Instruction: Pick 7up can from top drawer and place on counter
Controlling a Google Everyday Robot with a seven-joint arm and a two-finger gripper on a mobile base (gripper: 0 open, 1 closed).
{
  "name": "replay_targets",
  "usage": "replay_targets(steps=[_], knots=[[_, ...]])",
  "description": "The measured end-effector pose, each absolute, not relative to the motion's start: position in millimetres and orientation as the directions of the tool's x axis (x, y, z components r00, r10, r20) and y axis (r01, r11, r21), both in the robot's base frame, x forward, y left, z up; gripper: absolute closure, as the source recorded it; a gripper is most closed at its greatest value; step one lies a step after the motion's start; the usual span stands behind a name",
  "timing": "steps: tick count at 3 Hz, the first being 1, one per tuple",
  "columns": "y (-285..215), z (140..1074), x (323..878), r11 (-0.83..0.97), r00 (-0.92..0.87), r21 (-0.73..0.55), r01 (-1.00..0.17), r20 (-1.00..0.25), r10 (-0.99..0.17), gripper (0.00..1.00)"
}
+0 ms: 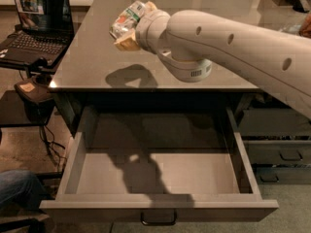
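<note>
My gripper (124, 27) is opening around the 7up can (128, 16), a silver-white can with green marks, tilted above the left part of the counter (87, 62). Its shadow falls on the countertop just below. The white arm reaches in from the right. The top drawer (73, 166) is pulled wide open below the counter's front edge. Its flat grey floor shows only the arm's shadow, and its dark handle (158, 221) is at the front.
An open laptop (36, 18) sits on a low stand to the left of the counter, with cables below it. A person's knee (17, 191) shows at the bottom left. Narrower closed drawers (282, 152) are at the right.
</note>
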State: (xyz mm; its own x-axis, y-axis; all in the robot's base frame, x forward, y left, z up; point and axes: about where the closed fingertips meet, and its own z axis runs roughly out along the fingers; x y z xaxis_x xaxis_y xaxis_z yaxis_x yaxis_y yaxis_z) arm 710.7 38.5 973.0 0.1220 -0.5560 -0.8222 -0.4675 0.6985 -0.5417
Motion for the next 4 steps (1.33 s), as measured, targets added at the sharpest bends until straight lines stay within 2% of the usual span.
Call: replay_targets(steps=[3, 4], knots=[[38.5, 973.0, 710.7, 0.699, 0.122, -0.542, -0.468, -0.822, -0.556, 0.11], [38.6, 973.1, 710.6, 0.698, 0.122, -0.542, -0.468, -0.822, -0.556, 0.0]])
